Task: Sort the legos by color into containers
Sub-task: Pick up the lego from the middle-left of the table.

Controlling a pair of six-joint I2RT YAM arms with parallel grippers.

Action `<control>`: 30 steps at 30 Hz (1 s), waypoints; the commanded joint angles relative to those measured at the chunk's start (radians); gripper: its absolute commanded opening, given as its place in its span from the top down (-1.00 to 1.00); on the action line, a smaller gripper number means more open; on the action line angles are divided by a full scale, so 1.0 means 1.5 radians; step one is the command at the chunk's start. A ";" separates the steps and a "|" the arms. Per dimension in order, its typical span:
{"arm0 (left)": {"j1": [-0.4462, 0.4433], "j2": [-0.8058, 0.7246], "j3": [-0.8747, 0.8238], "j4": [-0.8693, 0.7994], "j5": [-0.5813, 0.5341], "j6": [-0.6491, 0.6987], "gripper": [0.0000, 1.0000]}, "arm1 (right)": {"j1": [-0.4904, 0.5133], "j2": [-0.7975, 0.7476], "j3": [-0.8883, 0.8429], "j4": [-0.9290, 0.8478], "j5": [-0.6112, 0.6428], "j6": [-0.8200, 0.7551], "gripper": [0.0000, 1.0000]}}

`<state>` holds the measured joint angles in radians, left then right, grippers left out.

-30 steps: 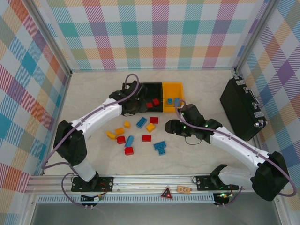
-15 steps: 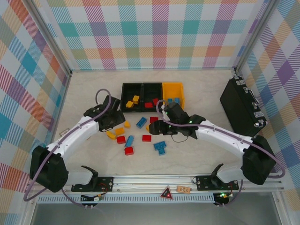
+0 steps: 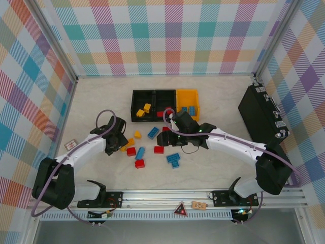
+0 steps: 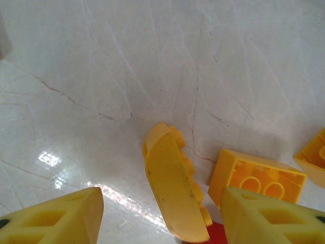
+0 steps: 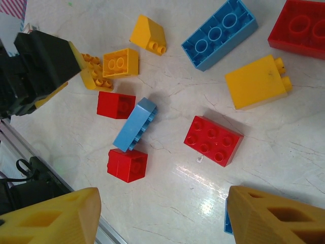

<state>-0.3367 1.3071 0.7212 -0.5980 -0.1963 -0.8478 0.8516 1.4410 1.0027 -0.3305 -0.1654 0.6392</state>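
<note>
Legos (image 3: 140, 153), small studded plastic bricks in yellow, red and blue, lie mostly loose on the pale table, in a scatter just in front of the bins.

At the far left a small flat card (image 3: 70, 145) sits apart from the pile. The left gripper (image 3: 120, 144), which a second ago was over the left black plastic bin (image 3: 135, 101), has swung back to the left edge of the scatter. Its jaws are apart, and its yellow fingers (image 4: 61, 218) straddle a curved yellow brick (image 4: 172, 188) without touching it. That suggests one drop is done and the next yellow pick is lined up. Two yellow bricks (image 3: 144, 110) now lie in that bin.

The right gripper (image 3: 163, 135) has likewise left the yellow-orange bin (image 3: 187, 94), where two blue bricks (image 3: 188, 109) rest. It hangs over the middle of the scatter with its jaws wide and nothing between them, above a red six-stud brick (image 5: 213, 141). Roughly ten bricks still wait on the table.

The middle black bin (image 3: 165, 94) is partly covered by the right arm, so its red contents cannot be counted. The arm also covers bricks beneath the right gripper in the top view. In the left wrist view, a red piece (image 4: 216, 235) is cut off at the bottom edge. A large black latched case (image 3: 261, 117) stands at the far right.
</note>
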 commanded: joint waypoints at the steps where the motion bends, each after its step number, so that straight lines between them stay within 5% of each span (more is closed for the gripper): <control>1: 0.010 0.019 -0.008 0.025 -0.017 -0.014 -0.11 | 0.004 -0.012 -0.002 0.006 0.007 -0.001 -0.33; 6: 0.012 0.044 -0.009 0.027 -0.030 -0.013 0.19 | 0.004 -0.020 -0.010 0.005 0.015 0.000 -0.33; 19: 0.014 0.070 -0.021 0.043 -0.028 -0.003 0.58 | 0.004 -0.022 -0.015 0.007 0.022 0.002 -0.33; 30: 0.015 0.099 -0.021 0.058 -0.017 0.002 0.55 | 0.004 -0.033 -0.023 0.003 0.033 0.000 -0.32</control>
<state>-0.3302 1.3998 0.7242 -0.5152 -0.2379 -0.8486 0.8516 1.4162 0.9779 -0.3305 -0.1303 0.6395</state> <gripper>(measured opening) 0.234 0.664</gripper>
